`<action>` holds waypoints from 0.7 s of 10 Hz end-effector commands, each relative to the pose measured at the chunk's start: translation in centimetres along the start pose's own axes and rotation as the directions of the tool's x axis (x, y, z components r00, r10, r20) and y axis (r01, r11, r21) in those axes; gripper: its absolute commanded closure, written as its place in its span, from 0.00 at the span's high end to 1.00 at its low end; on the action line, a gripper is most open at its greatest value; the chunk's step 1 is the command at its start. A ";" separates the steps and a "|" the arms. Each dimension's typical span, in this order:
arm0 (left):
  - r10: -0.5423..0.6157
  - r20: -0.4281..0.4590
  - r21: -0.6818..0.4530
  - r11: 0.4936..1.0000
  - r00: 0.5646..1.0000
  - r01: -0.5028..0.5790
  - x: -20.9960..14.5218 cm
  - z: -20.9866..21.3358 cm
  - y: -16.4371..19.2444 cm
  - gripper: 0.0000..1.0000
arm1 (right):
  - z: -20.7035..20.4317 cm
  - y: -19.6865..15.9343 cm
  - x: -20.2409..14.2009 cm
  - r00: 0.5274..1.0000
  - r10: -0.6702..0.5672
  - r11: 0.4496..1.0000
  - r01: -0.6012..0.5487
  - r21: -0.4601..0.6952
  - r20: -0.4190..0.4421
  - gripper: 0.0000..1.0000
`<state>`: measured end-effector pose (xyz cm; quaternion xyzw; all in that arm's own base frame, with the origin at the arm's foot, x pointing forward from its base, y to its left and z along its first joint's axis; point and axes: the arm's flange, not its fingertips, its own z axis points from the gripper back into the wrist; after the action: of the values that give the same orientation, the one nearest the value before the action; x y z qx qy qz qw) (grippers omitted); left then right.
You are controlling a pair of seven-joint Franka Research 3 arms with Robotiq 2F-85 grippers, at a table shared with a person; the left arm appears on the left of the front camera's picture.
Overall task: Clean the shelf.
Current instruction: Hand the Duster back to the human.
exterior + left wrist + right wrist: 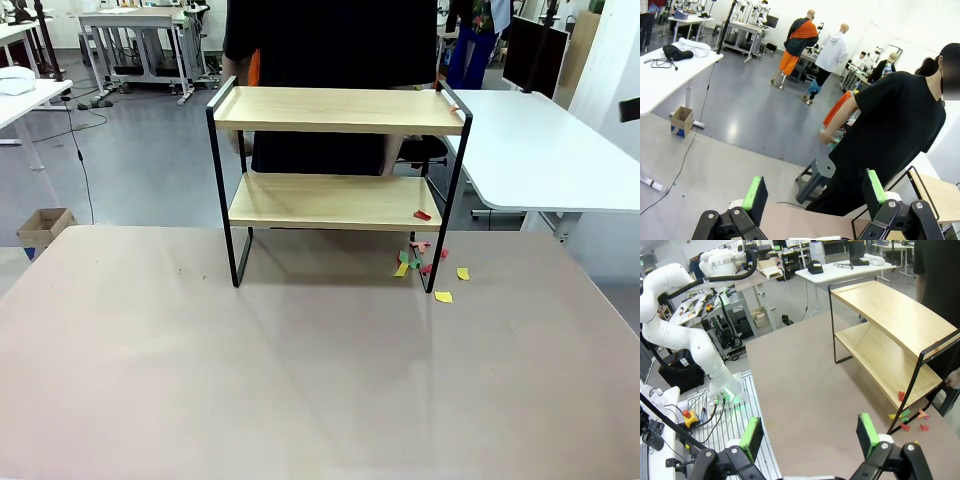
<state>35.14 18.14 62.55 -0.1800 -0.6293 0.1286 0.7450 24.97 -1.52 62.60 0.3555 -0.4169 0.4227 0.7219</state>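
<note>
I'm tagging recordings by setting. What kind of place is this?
Most likely a robotics lab or workshop: a white robot arm mounted beside the table, rows of white desks with equipment, and a grey open floor.

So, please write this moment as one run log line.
shelf: one red scrap on lower board | scraps on table | hands: open, empty

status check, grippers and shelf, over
Left gripper open, right gripper open, both empty. Shelf upright; red scrap on lower board. Paper scraps on table.

I see the shelf (335, 150) upright at the bench's (300, 380) far middle — two light wooden boards, thin black frame — a red scrap (422, 214) on its lower board's right end.
</note>
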 end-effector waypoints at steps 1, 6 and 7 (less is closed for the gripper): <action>0.001 0.003 -0.012 1.000 1.000 -0.001 0.2 0.2 -0.1 1.00 | -0.1 -0.2 0.3 0.999 0.024 1.000 -0.025 0.007 0.026 1.00; 0.001 0.003 -0.012 1.000 1.000 -0.001 0.2 0.2 -0.1 1.00 | -0.1 -0.2 0.3 0.999 0.024 1.000 -0.025 0.007 0.026 1.00; 0.001 0.003 -0.012 1.000 1.000 -0.001 0.2 0.2 -0.1 1.00 | -0.1 -0.2 0.3 0.999 0.024 1.000 -0.025 0.007 0.026 1.00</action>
<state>35.14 18.14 62.55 -0.1800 -0.6293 0.1286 0.7450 24.97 -1.52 62.60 0.3554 -0.4170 0.4227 0.7218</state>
